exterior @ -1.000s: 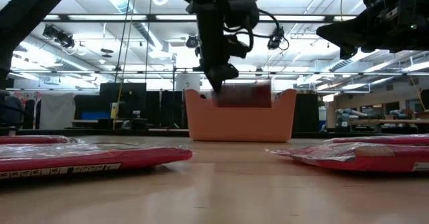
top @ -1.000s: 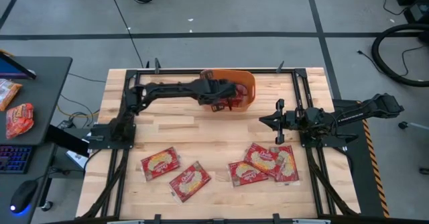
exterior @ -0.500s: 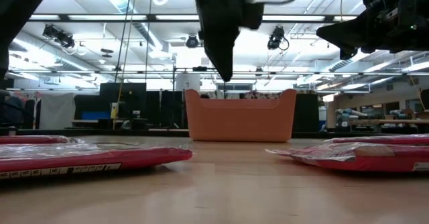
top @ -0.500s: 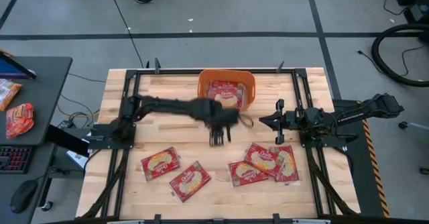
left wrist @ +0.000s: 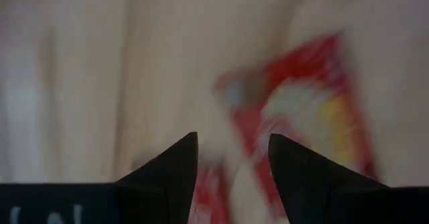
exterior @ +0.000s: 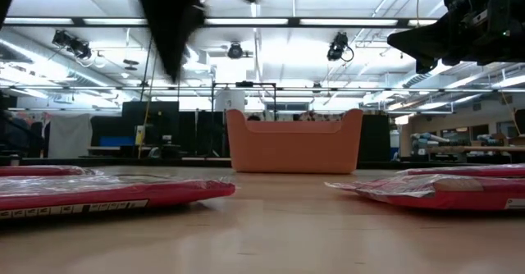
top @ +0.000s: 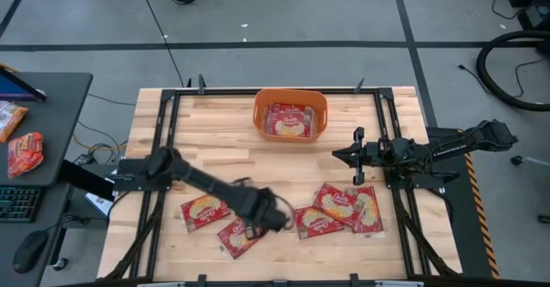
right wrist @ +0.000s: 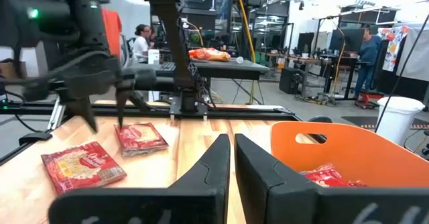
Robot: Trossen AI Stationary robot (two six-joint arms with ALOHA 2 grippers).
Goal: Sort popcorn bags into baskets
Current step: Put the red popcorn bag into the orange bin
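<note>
The orange basket (top: 258,115) stands at the far middle of the table with two overlapping red popcorn bags (top: 290,120) lying in it. Several more red bags lie flat near the front edge: two at the left (top: 204,208) (top: 241,233), three overlapping at the right (top: 316,221) (top: 337,203) (top: 368,210). My left gripper (top: 268,221) hovers part open over the left group, above the table; its wrist view shows a blurred bag (left wrist: 301,110) beyond the fingers. My right gripper (top: 344,155) waits shut at the right, above the table.
Black frame rails (top: 163,149) run along the table's left, right and far sides. A side desk (top: 43,124) at the left carries other packets (top: 26,152) and a keyboard. People (right wrist: 365,46) stand in the room beyond the table.
My left gripper has opened over the basket and let go of a popcorn bag, which now lies in the basket. The arm has then swung toward the table's near edge and stands above the bags at the front.
</note>
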